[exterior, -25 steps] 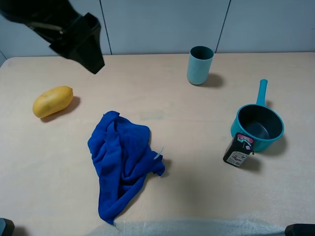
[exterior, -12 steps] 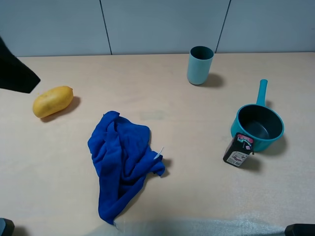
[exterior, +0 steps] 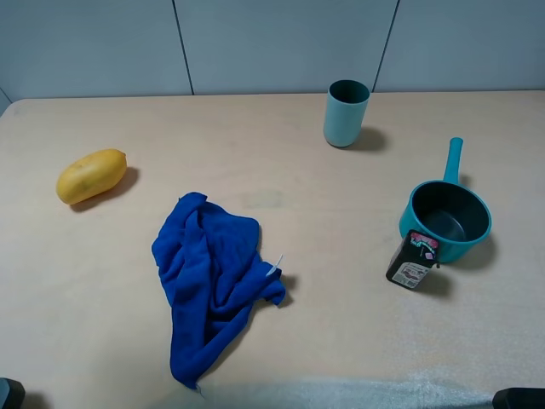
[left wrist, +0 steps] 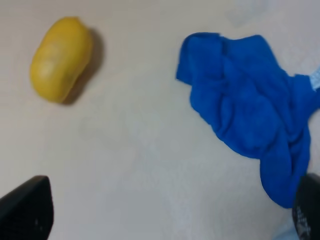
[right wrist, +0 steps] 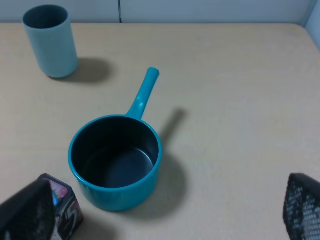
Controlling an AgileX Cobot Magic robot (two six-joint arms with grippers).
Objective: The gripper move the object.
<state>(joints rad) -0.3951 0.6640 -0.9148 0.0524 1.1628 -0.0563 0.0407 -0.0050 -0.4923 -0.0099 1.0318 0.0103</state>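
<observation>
Small black rectangular pack (exterior: 412, 261) with white printed label and pink-red top edge. Stands upright, leaning slightly, on the pale beige tabletop (exterior: 341, 324) at right, touching or just beside the near-left rim of the teal saucepan with dark interior and long handle (exterior: 446, 218); contact cannot be confirmed. Also seen in the right wrist view (right wrist: 64, 207), partly behind a finger. Judged light and fairly stiff, likely glossy and somewhat slippery; prone to tipping. Best taken across the two broad faces, at mid-height, approaching from the side away from the pan. Right gripper (right wrist: 165, 210): black fingers spread wide, holding nothing, back from the pan on the near side. Left gripper (left wrist: 170, 207): fingers likewise apart, empty, far off at left.
</observation>
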